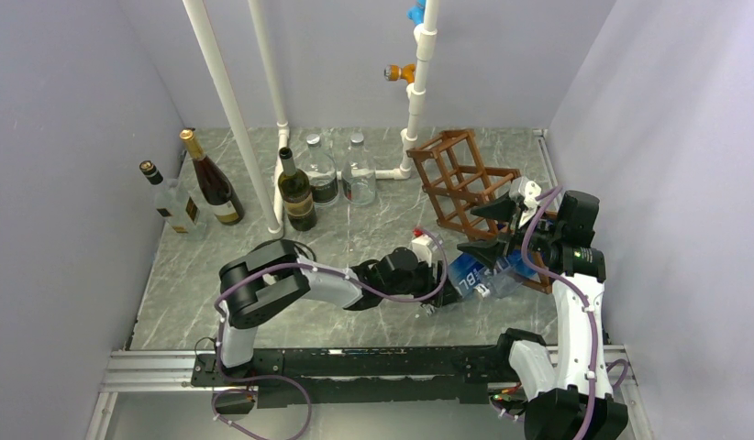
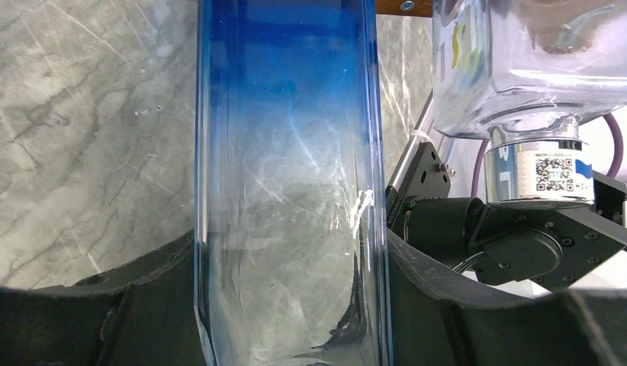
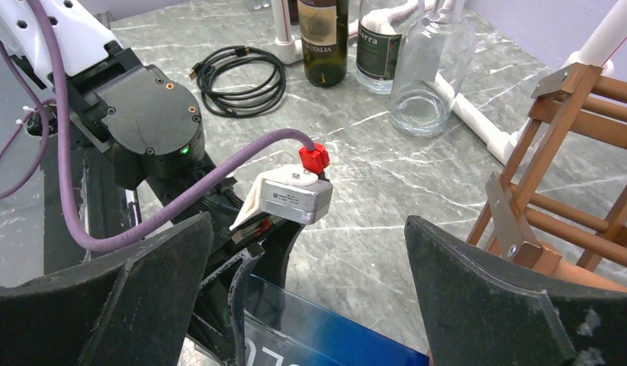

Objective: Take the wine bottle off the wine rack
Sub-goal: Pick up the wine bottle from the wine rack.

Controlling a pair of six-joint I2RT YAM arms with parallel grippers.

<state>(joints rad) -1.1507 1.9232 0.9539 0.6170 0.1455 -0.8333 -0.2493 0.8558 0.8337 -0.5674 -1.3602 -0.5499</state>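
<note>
Wine bottle (image 2: pixel 291 152), blue-tinted glass, left gripper (image 2: pixel 291 290) jaws clamping it, right gripper (image 3: pixel 307 297) jaws apart

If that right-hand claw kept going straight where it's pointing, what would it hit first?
Most likely the green wine bottle standing across the table, straight ahead of the right gripper's open fingers. Depth is hard to judge.

The wine bottle (image 2: pixel 291 191) runs off top and bottom edges
</note>
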